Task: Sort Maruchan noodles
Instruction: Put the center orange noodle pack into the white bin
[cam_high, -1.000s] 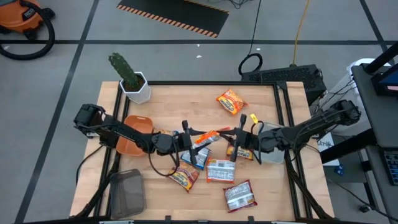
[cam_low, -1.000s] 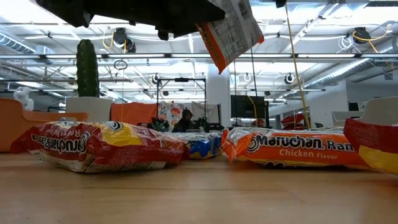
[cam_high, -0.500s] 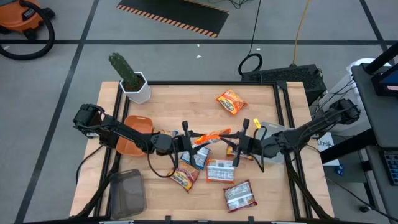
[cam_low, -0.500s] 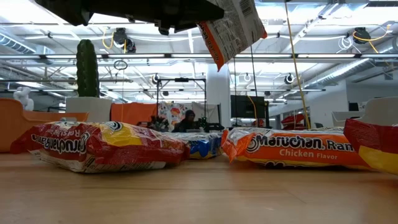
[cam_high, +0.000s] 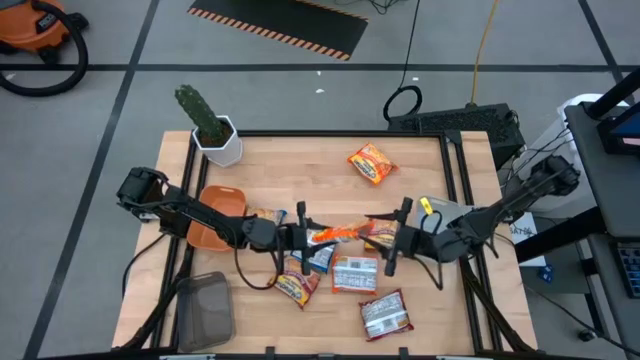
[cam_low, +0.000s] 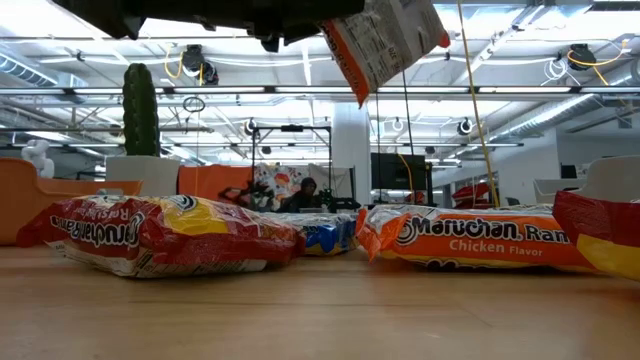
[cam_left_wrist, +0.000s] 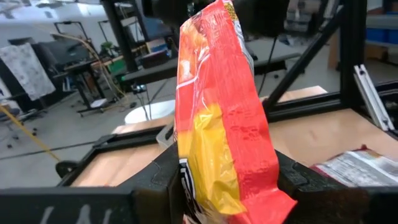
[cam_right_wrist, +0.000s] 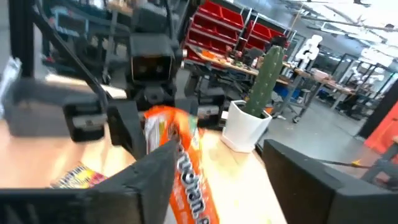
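On the tabletop, the cactus pot stands at the far left corner, with the bowl nearer along the left side. One ramen packet lies far right of centre. Above mid-tabletop a held packet hangs between the left hand and right hand. Other packets lie beneath, nearer the front.

I count one orange-yellow packet lifted above mid-table, on edge. Seven packets lie flat: one orange at the far side, apart; the others, including a blue-white one, clustered beneath.
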